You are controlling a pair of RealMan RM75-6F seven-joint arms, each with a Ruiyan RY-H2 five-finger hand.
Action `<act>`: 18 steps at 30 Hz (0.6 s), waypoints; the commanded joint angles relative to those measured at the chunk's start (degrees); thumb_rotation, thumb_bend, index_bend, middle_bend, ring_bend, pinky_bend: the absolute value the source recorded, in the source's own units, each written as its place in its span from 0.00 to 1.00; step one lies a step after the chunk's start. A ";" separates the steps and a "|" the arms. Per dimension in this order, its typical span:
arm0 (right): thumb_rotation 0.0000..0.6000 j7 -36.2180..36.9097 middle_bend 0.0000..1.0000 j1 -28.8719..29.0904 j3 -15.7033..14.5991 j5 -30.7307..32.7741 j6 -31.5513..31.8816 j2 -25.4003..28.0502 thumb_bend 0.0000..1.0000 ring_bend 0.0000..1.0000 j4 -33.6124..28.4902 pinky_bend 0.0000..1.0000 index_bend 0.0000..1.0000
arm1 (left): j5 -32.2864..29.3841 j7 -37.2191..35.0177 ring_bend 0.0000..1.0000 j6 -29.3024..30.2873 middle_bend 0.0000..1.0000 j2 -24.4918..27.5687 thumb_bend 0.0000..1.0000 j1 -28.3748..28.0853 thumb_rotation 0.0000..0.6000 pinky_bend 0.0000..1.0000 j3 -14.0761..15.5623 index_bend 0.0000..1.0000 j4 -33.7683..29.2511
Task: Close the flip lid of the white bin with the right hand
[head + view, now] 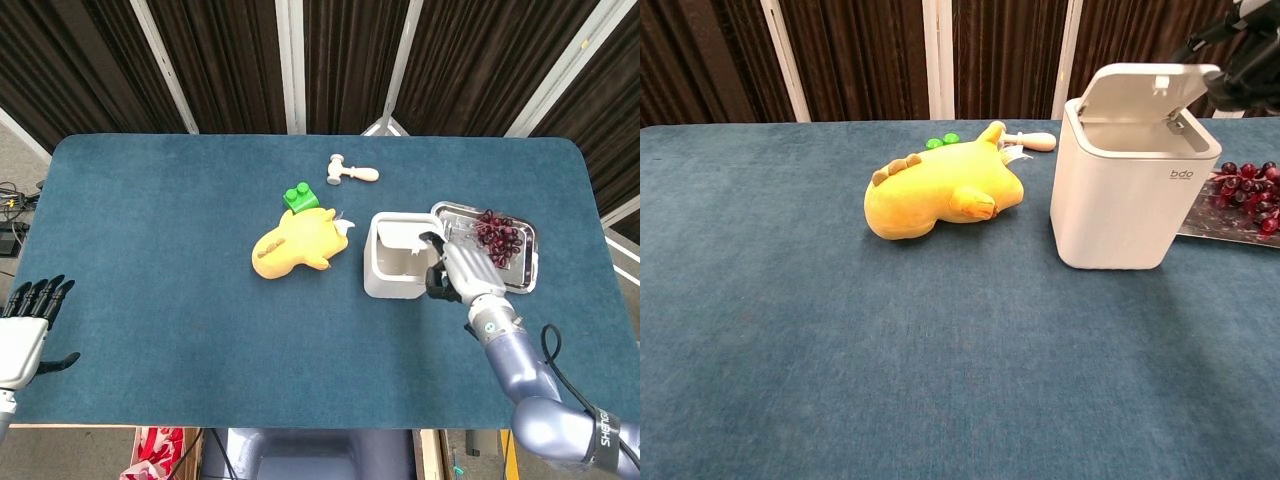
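Pressing flip lid (1145, 85), right hand (458, 268)

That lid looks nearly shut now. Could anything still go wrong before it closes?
Possibly. The flip lid is not yet down, and the right hand presses it near one edge, so the fingers could slip off. A sideways push might also slide the white bin toward the tray of grapes close beside it. Fingers curled over the rim might get caught under the lid.
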 commanded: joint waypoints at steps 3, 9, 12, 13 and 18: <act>1.00 0.31 0.78 -0.26 -1.57 -0.44 -0.50 -0.32 0.73 0.82 -1.12 0.72 0.17 | -0.14 -0.05 0.00 0.05 0.00 -0.01 0.00 0.02 1.00 0.00 -0.06 0.00 -0.04; 1.00 -0.49 0.78 -0.06 -4.28 -1.53 -0.27 -2.18 0.73 0.82 -1.50 0.72 0.15 | -0.19 -0.08 0.00 -0.07 0.00 0.05 0.00 0.01 1.00 0.00 0.02 0.00 -0.11; 1.00 -0.59 0.78 0.22 -5.02 -1.98 0.66 -3.38 0.73 0.82 -1.29 0.72 0.15 | -0.32 0.01 0.00 -0.10 0.00 0.04 0.00 0.01 1.00 0.00 0.00 0.00 -0.12; 1.00 -0.59 0.78 0.28 -5.13 -2.04 0.82 -3.60 0.73 0.82 -1.25 0.72 0.15 | -0.34 0.05 0.00 -0.10 0.00 0.04 0.00 0.01 1.00 0.00 0.00 0.00 -0.11; 1.00 -0.63 0.78 0.66 -5.79 -2.06 1.45 -4.57 0.73 0.82 -0.99 0.72 0.15 | -0.34 0.06 0.00 -0.15 0.00 0.04 0.00 -0.04 1.00 0.00 0.00 0.00 -0.13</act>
